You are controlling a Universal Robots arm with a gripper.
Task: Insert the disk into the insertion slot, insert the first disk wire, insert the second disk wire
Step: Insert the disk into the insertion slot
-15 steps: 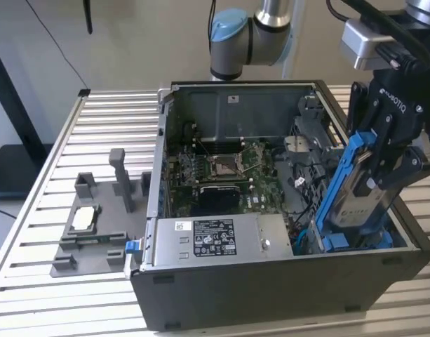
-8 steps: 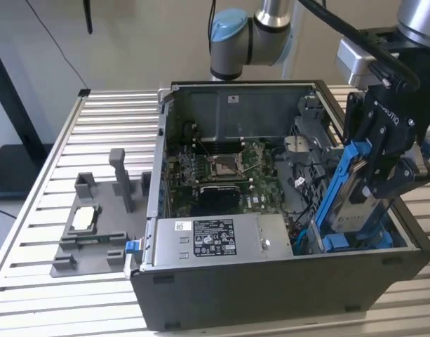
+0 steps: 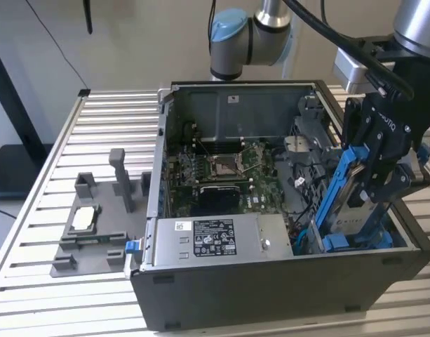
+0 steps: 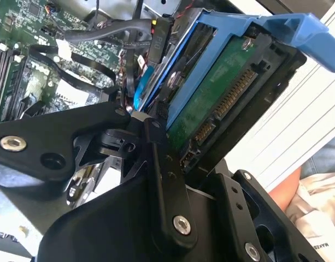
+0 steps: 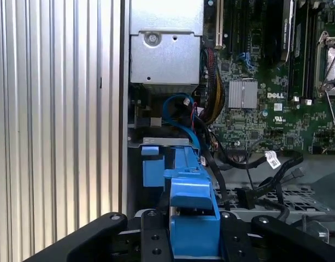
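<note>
My gripper (image 3: 380,184) is shut on the disk (image 3: 354,205), a silver-grey drive in a bright blue carrier. The disk hangs tilted, its lower end down inside the open computer case (image 3: 271,295) at the front corner on the exterior view's right. Right beneath it lies the insertion slot (image 3: 355,243), a grey bay with blue edges. In the second wrist view the disk's green board and connector (image 4: 213,106) face the camera between my black fingers (image 4: 156,158). In the first wrist view the blue carrier (image 5: 192,215) points at the slot's blue tab (image 5: 152,164). Loose black wires (image 5: 249,194) lie beside the bay.
A grey labelled power-supply box (image 3: 215,239) fills the case's front, with the motherboard (image 3: 225,175) behind it. A grey fixture (image 3: 88,235) stands on the slatted metal table (image 3: 60,154) at the exterior view's left. A blue cable (image 5: 175,117) loops near the bay.
</note>
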